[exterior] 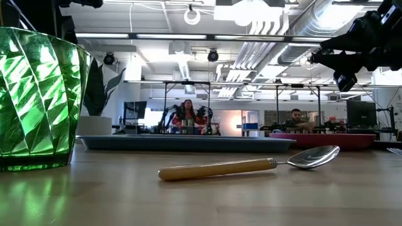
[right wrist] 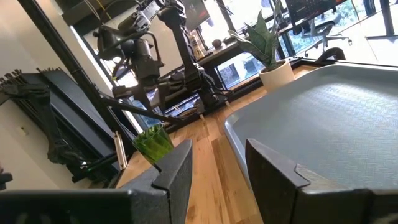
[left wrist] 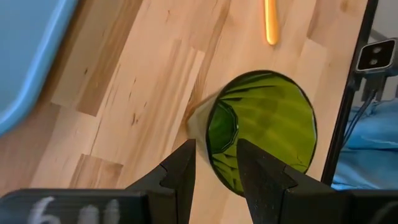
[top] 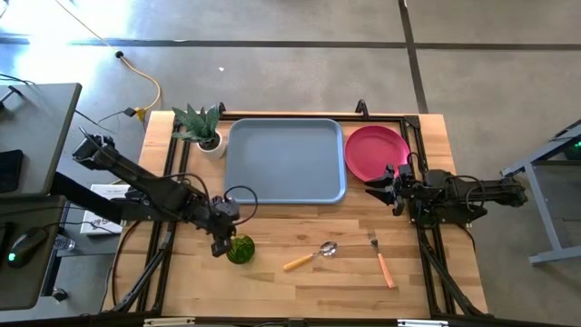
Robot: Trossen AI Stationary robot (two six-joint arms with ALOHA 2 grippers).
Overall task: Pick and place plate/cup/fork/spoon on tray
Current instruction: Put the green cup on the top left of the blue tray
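The dark green cup [top: 241,251] stands upright on its base on the table near the front, left of the spoon; it also shows in the low view [exterior: 38,94]. My left gripper [top: 223,242] is over it, open. In the left wrist view the gripper [left wrist: 216,152] has one finger outside the cup's wall and one over its opening [left wrist: 267,124]. My right gripper [top: 378,192] is open and empty, near the pink-red plate [top: 376,152], which lies flat right of the blue-grey tray [top: 286,160]. The spoon [top: 313,255] and fork [top: 381,257] lie flat on the table. My left gripper comes at the cup from above, pointing down, its fingers [left wrist: 184,169] on either side of the cup's rim wall [left wrist: 212,155] on the side toward the table's left edge. I cannot tell whether they touch it. The cup stands on the table.
A leafy plant in a white pot [top: 203,129] stands at the tray's far left corner. A black frame runs along the table's edges. People sit in the room beyond the table [exterior: 188,116].
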